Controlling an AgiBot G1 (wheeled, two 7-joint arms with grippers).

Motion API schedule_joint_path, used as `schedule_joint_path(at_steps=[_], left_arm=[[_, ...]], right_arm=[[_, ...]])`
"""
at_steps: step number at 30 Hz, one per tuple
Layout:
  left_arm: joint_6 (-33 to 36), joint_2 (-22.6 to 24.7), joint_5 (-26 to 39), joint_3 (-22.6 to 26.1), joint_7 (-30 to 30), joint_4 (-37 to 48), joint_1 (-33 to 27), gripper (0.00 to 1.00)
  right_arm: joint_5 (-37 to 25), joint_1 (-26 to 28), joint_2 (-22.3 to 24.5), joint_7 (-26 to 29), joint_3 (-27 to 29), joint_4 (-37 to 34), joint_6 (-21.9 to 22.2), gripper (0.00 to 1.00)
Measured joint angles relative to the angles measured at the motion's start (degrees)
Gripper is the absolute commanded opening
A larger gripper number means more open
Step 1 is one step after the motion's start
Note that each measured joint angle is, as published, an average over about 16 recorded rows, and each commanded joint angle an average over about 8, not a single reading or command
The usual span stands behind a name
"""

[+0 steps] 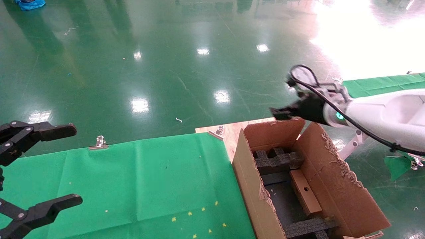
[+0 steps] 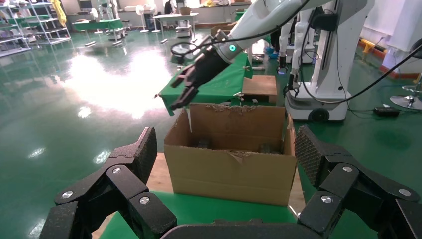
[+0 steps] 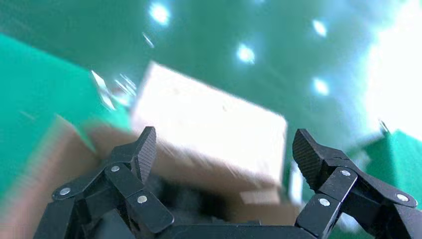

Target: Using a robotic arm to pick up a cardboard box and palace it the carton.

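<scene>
Box (image 1: 304, 192) lies inside carton (image 1: 335, 172), against its right wall beside the foam. Right gripper (image 1: 282, 113) hangs above the far flap, fingers spread, empty. Left gripper (image 1: 40, 169) parked open over green cloth (image 1: 149, 179). Placing looks done; next, withdraw clear.

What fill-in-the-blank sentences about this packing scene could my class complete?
1. The small cardboard box lies inside the ____.
2. The right end effector hovers above the carton with its fingers ____.
3. The cloth beside the carton is ____ in colour.
4. The foam in the carton is ____.

Missing words: carton; open; green; black
</scene>
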Motion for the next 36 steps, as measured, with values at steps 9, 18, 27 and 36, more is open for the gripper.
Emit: schedule_joint_path(at_steps=[9, 18, 27, 36], left_arm=[[-0.02, -0.01, -0.02, 0.00, 0.00, 0.00, 0.01, 1.00], [-0.02, -0.01, -0.04, 0.00, 0.01, 0.01, 0.02, 1.00], [-0.02, -0.01, -0.04, 0.00, 0.01, 0.01, 0.01, 1.00], [-0.02, -0.01, -0.05, 0.00, 0.01, 0.02, 0.01, 1.00]], right_arm=[[4.97, 2.60, -1.07, -7.22, -1.02, 0.41, 8.54, 1.00], [6.24, 2.35, -1.16, -8.73, -0.48, 0.37, 8.91, 1.00], [11.79, -1.95, -1.39, -15.66, 6.95, 0.00, 2.74, 1.00], [22.88, -9.62, -1.87, -29.31, 20.67, -0.68, -7.45, 1.00]])
